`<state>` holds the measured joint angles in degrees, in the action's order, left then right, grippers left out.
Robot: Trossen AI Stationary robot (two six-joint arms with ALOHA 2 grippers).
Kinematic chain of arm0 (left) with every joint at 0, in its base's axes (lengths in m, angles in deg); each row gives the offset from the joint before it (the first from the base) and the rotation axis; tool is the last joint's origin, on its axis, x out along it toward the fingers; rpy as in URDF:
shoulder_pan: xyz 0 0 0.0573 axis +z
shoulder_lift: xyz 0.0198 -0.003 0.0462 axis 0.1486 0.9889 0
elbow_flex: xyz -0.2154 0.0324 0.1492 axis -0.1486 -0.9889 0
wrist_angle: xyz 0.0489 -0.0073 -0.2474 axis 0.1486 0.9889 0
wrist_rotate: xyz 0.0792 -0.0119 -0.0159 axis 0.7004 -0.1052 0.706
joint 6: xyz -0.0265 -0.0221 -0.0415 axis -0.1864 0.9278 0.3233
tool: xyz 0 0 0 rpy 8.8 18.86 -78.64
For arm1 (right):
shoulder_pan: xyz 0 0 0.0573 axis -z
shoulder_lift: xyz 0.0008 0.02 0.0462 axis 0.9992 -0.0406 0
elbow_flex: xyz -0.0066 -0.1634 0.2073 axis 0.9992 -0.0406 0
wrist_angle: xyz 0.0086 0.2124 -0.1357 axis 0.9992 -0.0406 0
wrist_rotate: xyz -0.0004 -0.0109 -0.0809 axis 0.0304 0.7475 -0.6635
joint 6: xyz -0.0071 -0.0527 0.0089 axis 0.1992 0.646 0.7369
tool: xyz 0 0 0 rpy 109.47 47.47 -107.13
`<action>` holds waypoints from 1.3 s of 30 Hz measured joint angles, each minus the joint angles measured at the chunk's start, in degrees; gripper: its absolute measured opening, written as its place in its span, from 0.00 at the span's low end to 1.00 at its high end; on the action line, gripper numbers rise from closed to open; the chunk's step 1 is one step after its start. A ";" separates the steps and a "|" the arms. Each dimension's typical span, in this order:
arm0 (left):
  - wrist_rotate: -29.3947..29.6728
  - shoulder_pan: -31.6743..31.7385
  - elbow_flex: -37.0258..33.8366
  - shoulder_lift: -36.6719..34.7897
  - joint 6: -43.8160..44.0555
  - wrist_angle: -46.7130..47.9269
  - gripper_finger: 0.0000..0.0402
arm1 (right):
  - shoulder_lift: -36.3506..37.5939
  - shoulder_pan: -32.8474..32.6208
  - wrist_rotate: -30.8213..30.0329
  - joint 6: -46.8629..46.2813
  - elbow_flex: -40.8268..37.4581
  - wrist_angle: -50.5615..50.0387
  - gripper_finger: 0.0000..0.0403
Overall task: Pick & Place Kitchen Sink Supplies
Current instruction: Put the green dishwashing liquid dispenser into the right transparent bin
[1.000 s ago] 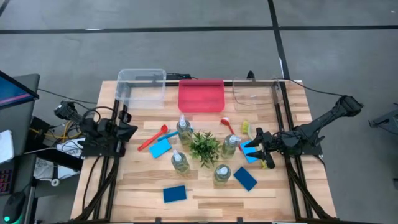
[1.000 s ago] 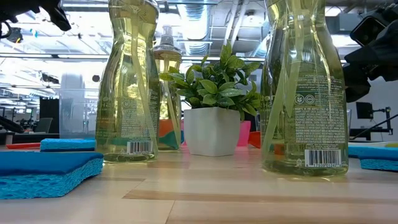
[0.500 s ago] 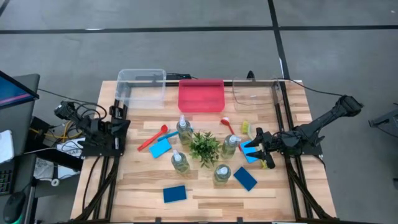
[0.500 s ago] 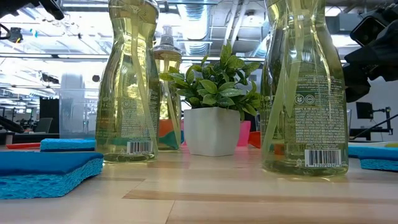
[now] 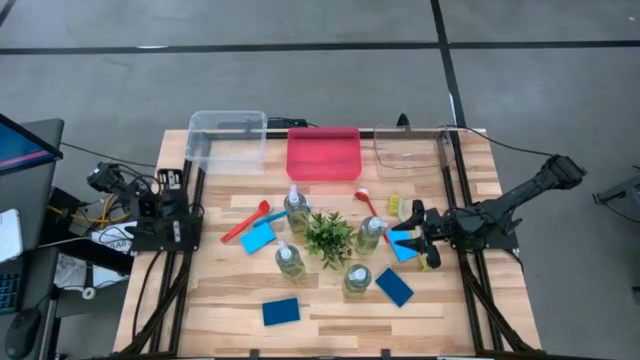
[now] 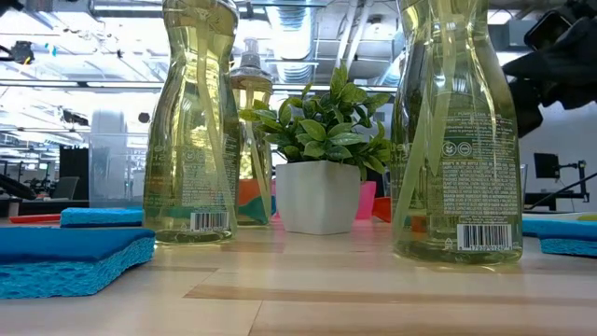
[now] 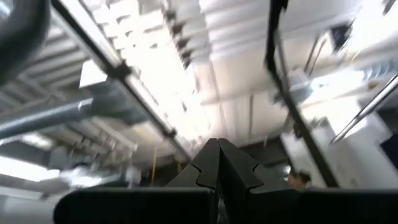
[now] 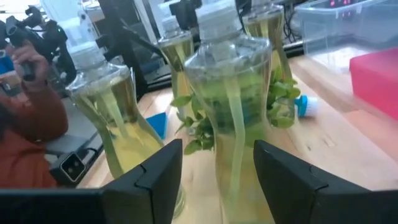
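Observation:
Several clear pump bottles of yellow-green liquid (image 5: 370, 232) stand upright on the wooden table around a small potted plant (image 5: 328, 235). Blue sponges (image 5: 281, 311) lie flat on it, and red brushes (image 5: 245, 222) and a yellow brush (image 5: 395, 205) lie among them. My right gripper (image 5: 410, 228) is open at the right, over a blue sponge (image 5: 403, 246). Its fingers point level at the nearest bottle (image 8: 233, 93) without touching it. My left gripper (image 5: 168, 180) is shut and empty at the table's left edge, and in the left wrist view (image 7: 217, 144) it points up at the ceiling.
A clear bin (image 5: 228, 135), a pink bin (image 5: 323, 152) and another clear bin (image 5: 410, 148) stand along the far edge. Bare wood lies near the front edge. A person's arm (image 8: 31, 124) shows beyond the table. Two bottles (image 6: 196, 121) stand close to the low camera.
My left gripper has swung up and back toward the table's left edge, rolling as it tipped from over the table to point at the ceiling. It has stayed shut.

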<state>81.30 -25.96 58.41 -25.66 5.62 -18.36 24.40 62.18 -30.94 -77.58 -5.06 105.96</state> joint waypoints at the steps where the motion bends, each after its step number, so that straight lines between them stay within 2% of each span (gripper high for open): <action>1: -1.20 0.00 0.00 0.00 -0.04 -0.98 0.01 | -0.02 0.24 0.00 0.00 -0.01 0.38 0.48; 7: -4.16 0.00 0.00 0.01 1.20 -3.64 0.01 | -0.02 0.90 -0.21 -0.39 0.09 6.02 0.48; 12: -3.91 0.00 0.00 1.88 15.07 -1.99 0.01 | 0.00 2.58 -0.10 3.88 3.19 6.27 0.48; 18: -3.03 0.00 0.33 5.41 17.30 -2.15 0.01 | -0.02 3.59 0.00 6.95 6.24 5.95 0.48; 29: 9.59 0.00 6.35 17.71 15.05 0.00 0.01 | -0.02 3.59 -0.03 7.08 12.41 6.08 0.48; 33: 15.17 -0.01 10.78 23.28 13.96 6.83 0.01 | -0.02 3.57 -0.05 7.07 13.41 6.06 0.48; 39: 24.59 -1.81 17.66 30.81 15.95 19.07 0.01 | -0.98 3.33 0.07 6.28 13.69 11.57 0.47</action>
<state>105.90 -27.77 76.06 5.15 21.57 0.71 23.42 65.52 -30.86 -71.30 8.63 117.53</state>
